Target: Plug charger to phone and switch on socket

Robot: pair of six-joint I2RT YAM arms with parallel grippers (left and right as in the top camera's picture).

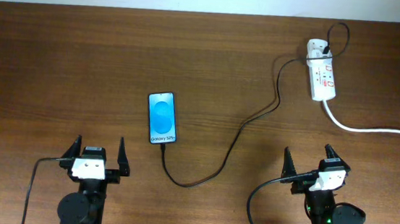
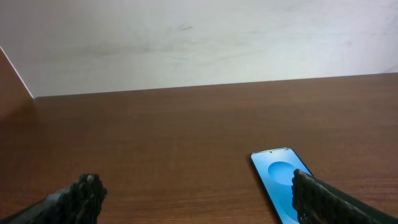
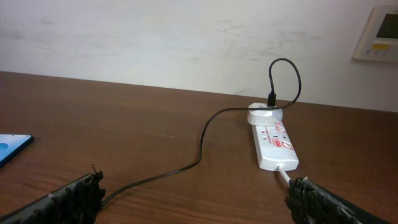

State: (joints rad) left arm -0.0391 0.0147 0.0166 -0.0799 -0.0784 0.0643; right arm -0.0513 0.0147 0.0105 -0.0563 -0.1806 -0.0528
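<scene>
The charger [image 1: 234, 140], a thin black cable, leaves a white adapter [image 1: 316, 47] at the far end of the socket [image 1: 321, 78]. It loops above it, crosses the desk [image 1: 59, 63] toward the near left, and curves round between the two arms. From there it rises to the near short edge of the phone [image 1: 162, 118]. Its tip reaches that edge, but whether it is seated in the port cannot be told. The phone lies flat, blue screen up, about mid-desk and left of centre, ahead of the left hand [image 1: 99, 147] and a little to its right. In the left wrist view it shows partly behind that hand's right finger. The socket lies far right, close to the desk's back edge where the wood meets the pale wall [image 2: 186, 43]. It is well ahead of the right hand [image 1: 308, 158]. Its thick white cord [image 1: 373, 129] leaves the near end, runs right and turns up at the right edge. Both hands are raised at the near edge, well apart from each other, fingers spread wide and holding nothing. Bare wood stretches across the desk left of the phone and the far middle. Between phone and socket only the cable crosses the open surface. A small pale wall panel [image 3: 376, 31] shows at the upper right of the right wrist view.
</scene>
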